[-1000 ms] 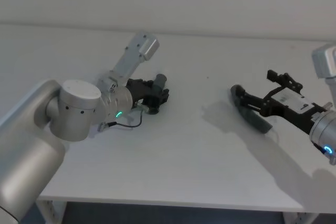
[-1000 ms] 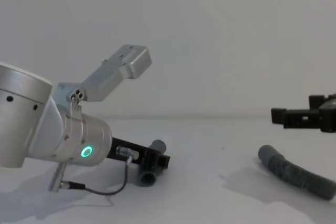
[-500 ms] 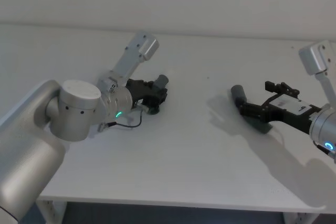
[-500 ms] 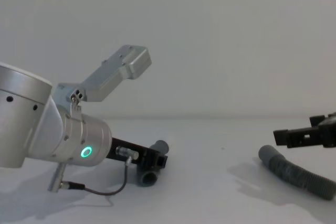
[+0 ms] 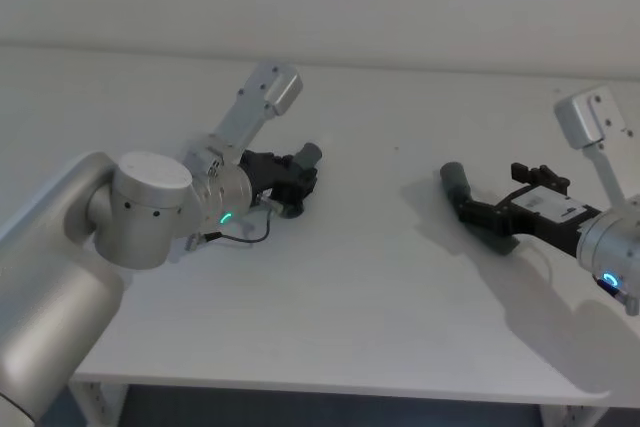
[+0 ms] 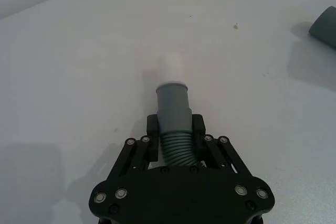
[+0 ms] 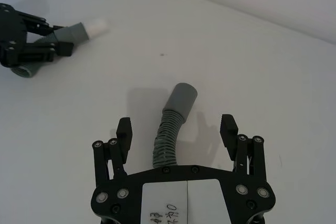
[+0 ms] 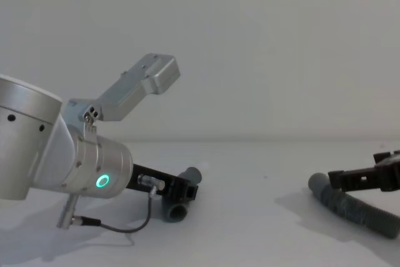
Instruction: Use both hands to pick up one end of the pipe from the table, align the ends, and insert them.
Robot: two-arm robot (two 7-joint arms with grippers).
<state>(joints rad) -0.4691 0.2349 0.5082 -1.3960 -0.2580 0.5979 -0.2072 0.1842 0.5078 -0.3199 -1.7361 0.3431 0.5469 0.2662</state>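
My left gripper (image 6: 175, 125) is shut on the short corrugated piece of the pipe (image 6: 176, 148), just behind its smooth grey end cuff. In the head view that gripper (image 5: 291, 185) sits left of centre on the table (image 5: 350, 287), holding the short piece (image 5: 308, 155) low over it. My right gripper (image 7: 176, 126) is open, with a finger on each side of the long hose (image 7: 167, 148), behind its smooth socket cuff (image 7: 182, 98). The head view puts this gripper (image 5: 480, 213) at the right, cuff (image 5: 452, 175) pointing away.
The long hose (image 8: 353, 209) trails off to the right along the table in the chest view. Between the two pipe pieces lies bare white tabletop (image 5: 370, 197). The left arm's silver body (image 5: 150, 207) and a thin black cable (image 5: 245, 237) lie on the left side.
My right gripper has come down and drawn back over the long hose, so its open fingers now flank it. The left gripper and short piece have stayed put.
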